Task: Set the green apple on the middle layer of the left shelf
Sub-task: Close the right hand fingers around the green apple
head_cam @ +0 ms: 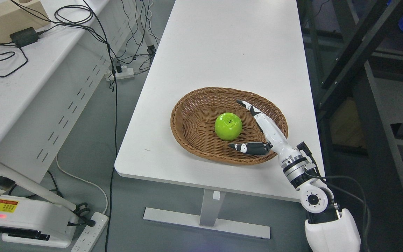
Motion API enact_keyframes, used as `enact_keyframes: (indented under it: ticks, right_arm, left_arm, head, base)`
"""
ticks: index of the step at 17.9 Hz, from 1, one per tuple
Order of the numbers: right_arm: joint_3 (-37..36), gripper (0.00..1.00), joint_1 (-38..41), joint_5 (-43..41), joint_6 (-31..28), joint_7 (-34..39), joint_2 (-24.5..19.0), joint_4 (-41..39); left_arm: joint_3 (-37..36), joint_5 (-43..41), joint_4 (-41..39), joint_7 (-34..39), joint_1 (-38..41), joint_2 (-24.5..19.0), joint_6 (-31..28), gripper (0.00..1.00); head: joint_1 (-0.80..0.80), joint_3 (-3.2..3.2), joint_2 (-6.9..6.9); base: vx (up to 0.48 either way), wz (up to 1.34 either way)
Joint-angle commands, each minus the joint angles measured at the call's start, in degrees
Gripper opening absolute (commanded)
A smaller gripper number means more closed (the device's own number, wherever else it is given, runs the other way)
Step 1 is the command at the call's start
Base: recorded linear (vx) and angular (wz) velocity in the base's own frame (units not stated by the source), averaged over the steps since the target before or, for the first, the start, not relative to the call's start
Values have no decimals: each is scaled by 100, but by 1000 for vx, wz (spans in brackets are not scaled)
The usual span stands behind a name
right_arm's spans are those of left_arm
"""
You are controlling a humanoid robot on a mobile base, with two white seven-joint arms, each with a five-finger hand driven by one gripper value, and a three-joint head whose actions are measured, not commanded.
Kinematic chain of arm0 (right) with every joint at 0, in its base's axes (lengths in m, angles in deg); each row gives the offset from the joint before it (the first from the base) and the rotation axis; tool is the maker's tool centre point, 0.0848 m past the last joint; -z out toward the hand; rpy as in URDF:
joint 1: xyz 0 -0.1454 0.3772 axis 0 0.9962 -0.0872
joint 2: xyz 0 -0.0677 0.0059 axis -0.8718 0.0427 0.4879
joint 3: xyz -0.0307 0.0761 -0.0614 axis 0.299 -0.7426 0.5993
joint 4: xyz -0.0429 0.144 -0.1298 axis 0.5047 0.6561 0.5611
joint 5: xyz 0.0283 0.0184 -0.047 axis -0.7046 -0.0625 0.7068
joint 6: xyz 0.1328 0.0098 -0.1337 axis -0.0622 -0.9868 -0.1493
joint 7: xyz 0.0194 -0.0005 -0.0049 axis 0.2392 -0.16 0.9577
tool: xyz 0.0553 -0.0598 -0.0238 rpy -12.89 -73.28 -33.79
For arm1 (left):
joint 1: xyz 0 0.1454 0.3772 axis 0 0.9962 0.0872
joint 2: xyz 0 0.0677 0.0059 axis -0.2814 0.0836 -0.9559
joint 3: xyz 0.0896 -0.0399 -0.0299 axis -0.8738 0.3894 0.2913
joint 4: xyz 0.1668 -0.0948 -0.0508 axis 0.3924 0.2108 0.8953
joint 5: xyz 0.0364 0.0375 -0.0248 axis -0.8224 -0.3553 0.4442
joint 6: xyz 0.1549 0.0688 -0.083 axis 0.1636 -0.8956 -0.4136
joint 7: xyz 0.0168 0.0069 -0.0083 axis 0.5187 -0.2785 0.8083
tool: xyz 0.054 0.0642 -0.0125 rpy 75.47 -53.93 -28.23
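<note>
One green apple (228, 126) sits in one wicker basket (191, 119) on the white table (222, 45); the right hand (262, 131), fingers spread and empty, is just right of it.

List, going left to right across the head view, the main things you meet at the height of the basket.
White side desk → hanging black cable → wicker basket's left rim → green apple → right hand, open beside the apple → dark shelf frame.

A lab: white worktables (222, 52), trailing cables (112, 70), power strips (89, 232)
</note>
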Motion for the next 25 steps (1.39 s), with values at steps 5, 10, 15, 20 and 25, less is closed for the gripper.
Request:
enact_keyframes:
  ticks: [5, 10, 15, 20, 25]
  right_arm:
    - [281, 99, -619, 47, -10, 78, -501, 1246]
    - [289, 99, -777, 406, 26, 69, -474, 1466]
    - [403, 99, -777, 715, 26, 34, -527, 1677]
    - [369, 88, -821, 724, 26, -167, -580, 1695]
    - [325, 51, -804, 724, -27, -397, -580, 1695]
  left_arm:
    - [0, 0, 0, 1, 0, -100, 0, 100]
    - [0, 0, 0, 1, 0, -100, 8, 100]
    - [0, 0, 0, 1, 0, -100, 8, 100]
    - [0, 0, 0, 1, 0, -100, 8, 100]
    - [0, 0, 0, 1, 0, -100, 8, 100]
  head:
    - [0, 0, 0]
    - [0, 0, 0]
    - [0, 0, 0]
    - [0, 0, 0]
    - [0, 0, 0]
  base:
    - [0, 0]
    - [0, 0]
    - [0, 0]
    - [0, 0]
    - [0, 0]
